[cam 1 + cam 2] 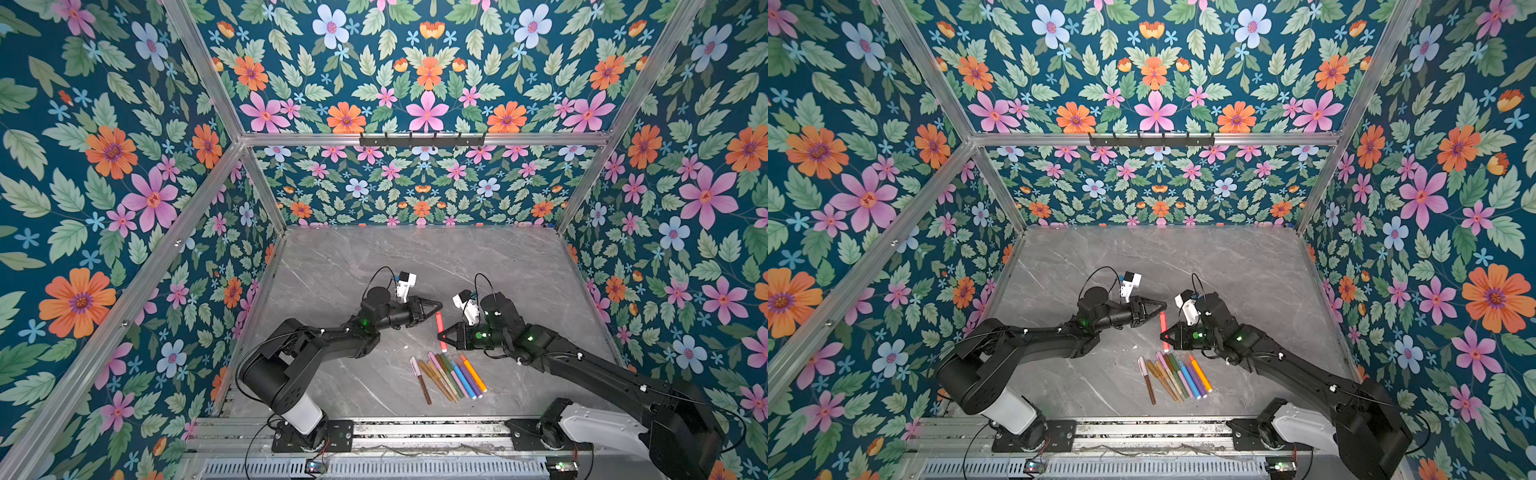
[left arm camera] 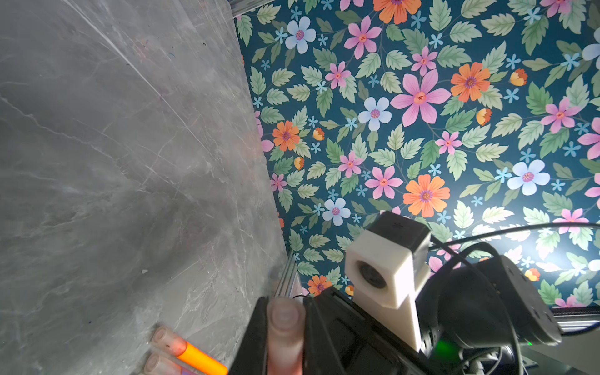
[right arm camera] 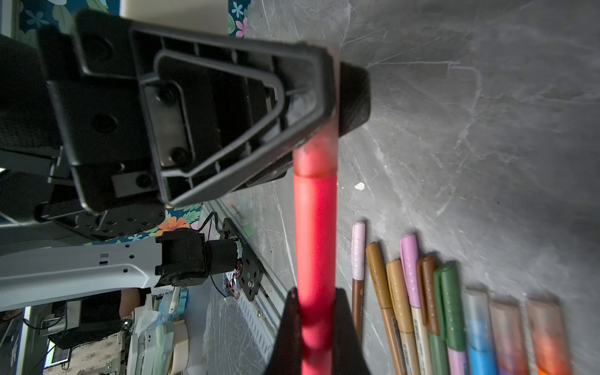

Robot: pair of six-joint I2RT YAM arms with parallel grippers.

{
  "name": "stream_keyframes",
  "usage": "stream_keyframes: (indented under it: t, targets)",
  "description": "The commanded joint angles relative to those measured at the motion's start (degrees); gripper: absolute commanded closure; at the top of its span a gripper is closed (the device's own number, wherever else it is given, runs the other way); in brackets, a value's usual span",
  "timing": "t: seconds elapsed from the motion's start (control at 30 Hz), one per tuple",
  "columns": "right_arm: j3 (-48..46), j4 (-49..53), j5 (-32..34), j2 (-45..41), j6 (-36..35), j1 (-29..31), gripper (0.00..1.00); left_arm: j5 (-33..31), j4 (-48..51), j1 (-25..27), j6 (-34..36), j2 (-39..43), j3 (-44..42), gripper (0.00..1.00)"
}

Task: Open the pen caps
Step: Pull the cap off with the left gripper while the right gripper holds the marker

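A red pen (image 1: 440,330) (image 1: 1163,329) hangs above the grey table between my two grippers in both top views. My left gripper (image 1: 438,307) (image 2: 285,304) is shut on its translucent peach pen cap (image 2: 285,328) (image 3: 316,152). My right gripper (image 1: 441,335) (image 3: 316,305) is shut on the red body (image 3: 315,240). The cap's rim meets the body. Several more pens (image 1: 451,376) (image 1: 1177,376) (image 3: 422,292) lie side by side on the table, caps on, nearer the front edge.
The grey marble table (image 1: 415,257) is walled in by floral panels on three sides. An aluminium rail (image 1: 415,428) with both arm bases runs along the front edge. A capped orange pen (image 2: 198,358) of the row shows beside the left jaws.
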State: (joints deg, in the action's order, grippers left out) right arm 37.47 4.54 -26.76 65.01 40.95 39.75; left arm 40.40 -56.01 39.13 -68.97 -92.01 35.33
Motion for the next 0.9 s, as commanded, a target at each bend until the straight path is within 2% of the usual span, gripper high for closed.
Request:
stream_keyframes:
  t: [0.0,0.17,0.23,0.37,0.5,0.57,0.67,0.87]
  targets:
    - [-0.9,3.2,2.5,-0.6,1.2,0.5,1.0,0.8,-0.3,-0.4,1.9,0.2,2.8,1.0]
    - [-2.0,5.7,7.6,-1.2,0.5,5.3,1.0,0.4,21.3,-4.5,14.3,0.2,16.0,1.0]
    - [-2.8,4.6,8.2,-0.8,1.2,7.1,1.0,0.0,26.7,-6.5,17.8,-0.6,20.8,1.0]
    - [-5.3,0.7,9.1,-1.6,3.9,8.6,1.0,3.1,28.0,-9.6,18.4,-3.9,25.3,1.0]
    - [-5.5,1.5,10.0,-2.5,3.8,8.6,1.0,2.3,29.4,-11.4,20.0,-4.4,23.6,1.0]
    - [-4.9,3.1,10.9,-2.6,3.0,8.6,1.0,-0.8,37.6,-11.7,25.7,-4.6,24.3,1.0]
    - [-3.9,5.9,13.0,-2.6,2.3,8.6,1.0,-9.1,51.6,-11.8,33.6,-5.1,26.1,1.0]
    - [-4.0,7.1,15.9,-2.6,2.4,8.6,1.0,-19.1,66.3,-11.7,41.1,-9.2,28.9,1.0]
